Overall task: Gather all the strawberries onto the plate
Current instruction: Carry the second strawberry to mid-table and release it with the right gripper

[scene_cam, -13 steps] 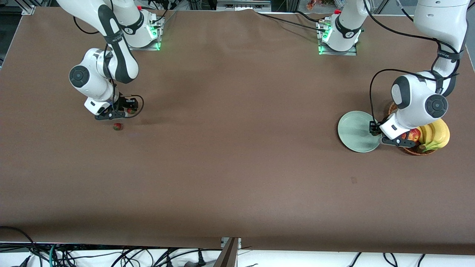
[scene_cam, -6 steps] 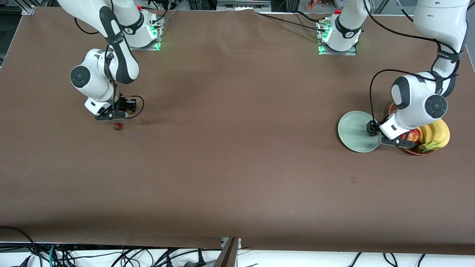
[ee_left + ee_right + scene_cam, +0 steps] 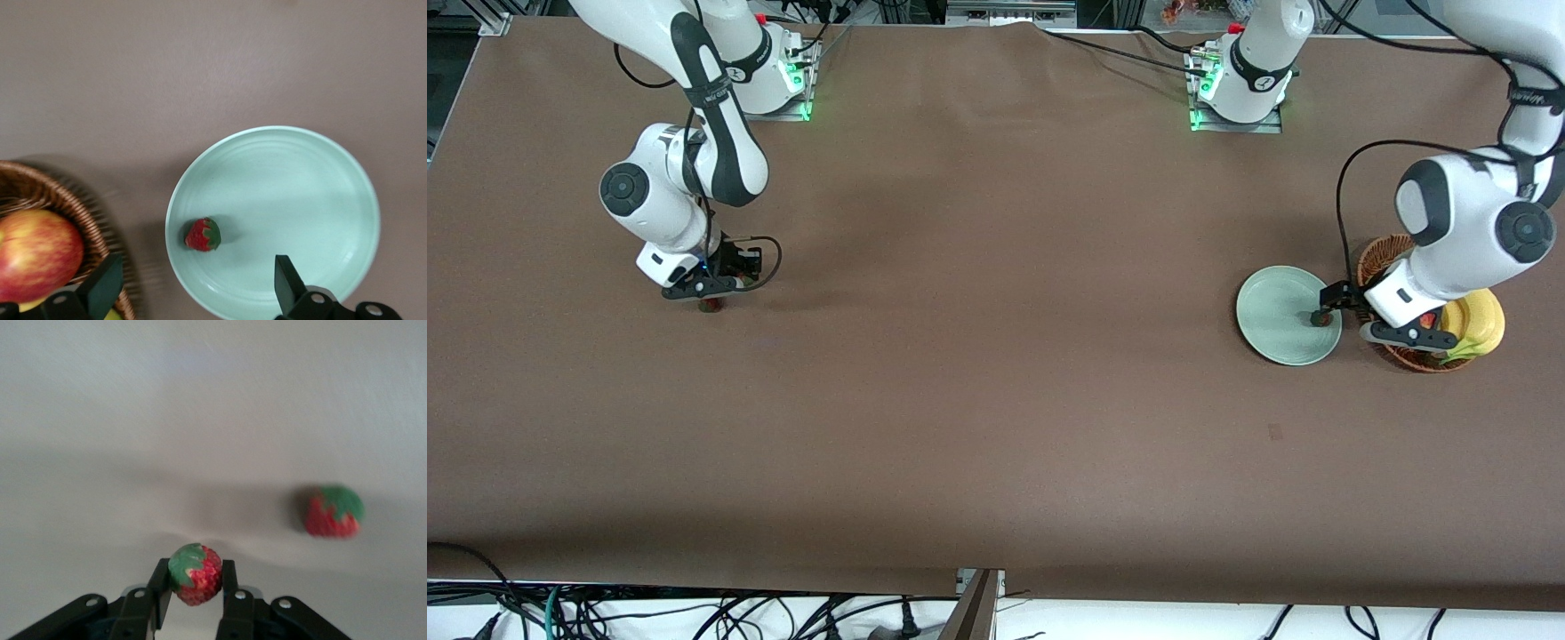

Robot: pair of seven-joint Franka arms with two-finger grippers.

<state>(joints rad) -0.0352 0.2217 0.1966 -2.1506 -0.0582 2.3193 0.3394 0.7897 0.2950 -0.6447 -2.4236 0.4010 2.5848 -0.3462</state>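
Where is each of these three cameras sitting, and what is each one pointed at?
Front view: high across the table, facing both robots; shows both arms, the plate and the basket.
Left wrist view: on the left arm's wrist, looking down at the plate holding one strawberry; the left gripper shows with open jaws.
Right wrist view: on the right arm's wrist, looking at the table; the right gripper pinches a held strawberry, a loose strawberry beside it.
Shared: front and left wrist views both show plate and basket.
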